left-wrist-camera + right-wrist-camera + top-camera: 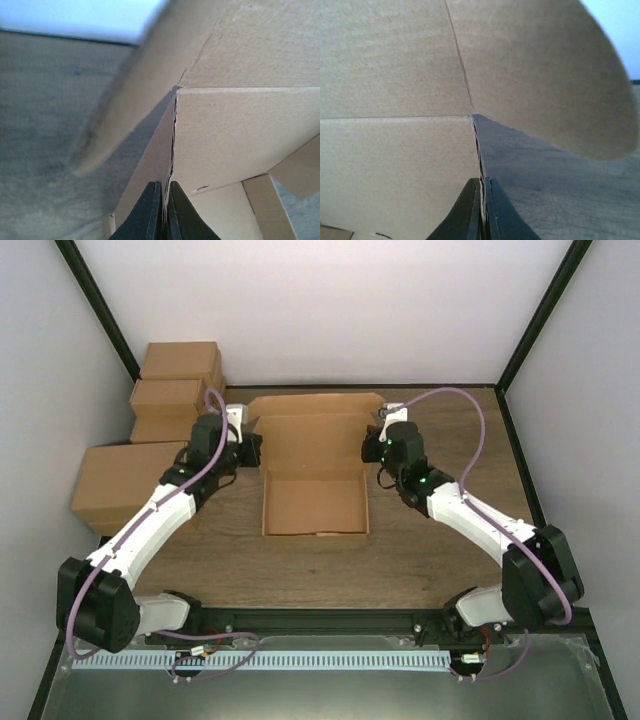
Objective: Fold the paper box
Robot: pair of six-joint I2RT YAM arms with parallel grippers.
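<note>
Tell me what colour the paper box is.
The paper box is plain brown; the top external view shows it best.

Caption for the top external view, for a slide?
Left hand and right hand pinch opposite side edges of the raised lid of the half-folded cardboard box on the table; closed cartons sit at left.

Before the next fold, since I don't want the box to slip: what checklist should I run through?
1. Left gripper shut on the paper box, left edge of the raised lid: ok.
2. Right gripper shut on the right edge of its raised lid: ok.
3. Lid open at the far side: ok.
4. Cartons apart from the box: ok.
5. Near wall tabs locked in: cannot tell.
</note>
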